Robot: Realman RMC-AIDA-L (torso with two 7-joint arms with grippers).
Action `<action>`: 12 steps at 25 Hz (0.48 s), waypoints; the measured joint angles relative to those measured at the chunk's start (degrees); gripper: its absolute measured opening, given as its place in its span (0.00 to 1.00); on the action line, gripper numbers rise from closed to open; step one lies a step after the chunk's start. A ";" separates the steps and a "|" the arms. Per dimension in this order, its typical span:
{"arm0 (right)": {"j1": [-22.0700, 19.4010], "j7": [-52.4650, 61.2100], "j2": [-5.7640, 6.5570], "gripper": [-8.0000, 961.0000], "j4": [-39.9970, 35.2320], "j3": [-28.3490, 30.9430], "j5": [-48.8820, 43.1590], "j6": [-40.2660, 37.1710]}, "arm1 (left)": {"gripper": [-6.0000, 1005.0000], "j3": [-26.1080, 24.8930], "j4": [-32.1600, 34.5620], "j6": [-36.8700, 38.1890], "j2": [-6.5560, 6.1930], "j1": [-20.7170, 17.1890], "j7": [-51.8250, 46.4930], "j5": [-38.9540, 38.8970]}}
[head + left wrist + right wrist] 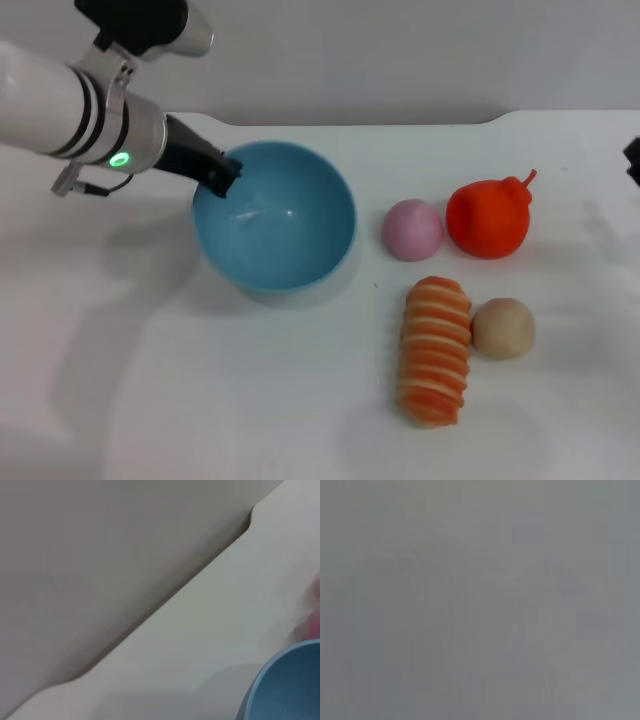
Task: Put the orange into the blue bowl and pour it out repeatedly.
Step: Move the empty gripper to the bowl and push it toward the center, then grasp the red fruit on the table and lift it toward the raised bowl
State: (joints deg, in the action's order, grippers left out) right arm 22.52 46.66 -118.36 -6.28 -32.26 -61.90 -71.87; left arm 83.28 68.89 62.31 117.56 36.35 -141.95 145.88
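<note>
Nearest the head camera lay the orange-and-cream striped loaf, with a tan ball touching its right side. Beyond them sat a pink ball and, just beside it on the right, the orange, resting on the white table well apart from the blue bowl. The bowl stood upright and held nothing.

The left gripper reached in from the left, its dark fingers at the bowl's left rim and apparently closed on it, though the head view left the grip itself hard to make out. The left wrist view showed only an arc of the bowl's rim, the table's far edge and a blurred pink patch, none of the gripper's own fingers. At the head view's right edge was a dark sliver that may have been the right arm; its gripper was out of sight, and the right wrist view was a featureless grey.
</note>
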 joint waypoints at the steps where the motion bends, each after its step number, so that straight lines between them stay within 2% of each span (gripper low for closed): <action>1: -0.02 3.99 0.02 0.72 -2.45 0.00 -2.61 1.18 | 0.01 -0.45 0.42 0.71 -0.01 0.36 -0.05 0.00; 3: 0.08 13.45 0.13 0.71 -9.45 0.00 -9.38 4.11 | 0.00 -2.73 0.74 2.74 -0.02 1.52 -0.23 0.02; 4: 0.44 24.89 0.25 0.71 -18.19 0.01 -18.10 7.37 | 0.00 -4.07 0.83 3.89 -0.03 2.11 -0.33 0.03; 5: 0.44 24.89 0.25 0.71 -18.19 0.01 -18.10 7.37 | 0.00 -4.90 0.91 4.62 -0.04 2.47 -0.39 0.04; 7: 0.93 36.20 0.41 0.70 -26.89 0.03 -26.57 8.51 | 0.00 -6.31 1.40 5.90 -0.04 3.08 -0.50 0.04; 10: 2.68 52.83 0.99 0.69 -37.53 -0.01 -39.90 6.63 | 0.00 -6.78 2.27 6.08 0.01 3.16 -0.68 0.50; 12: 5.00 62.97 1.99 0.69 -41.45 0.01 -49.17 4.13 | 0.00 -7.23 2.38 6.06 0.10 3.31 -1.21 0.78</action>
State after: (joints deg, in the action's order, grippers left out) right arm 27.52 109.62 -116.37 -47.73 -32.25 -111.07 -67.74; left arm 76.05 71.27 68.37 117.66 39.66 -143.16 146.66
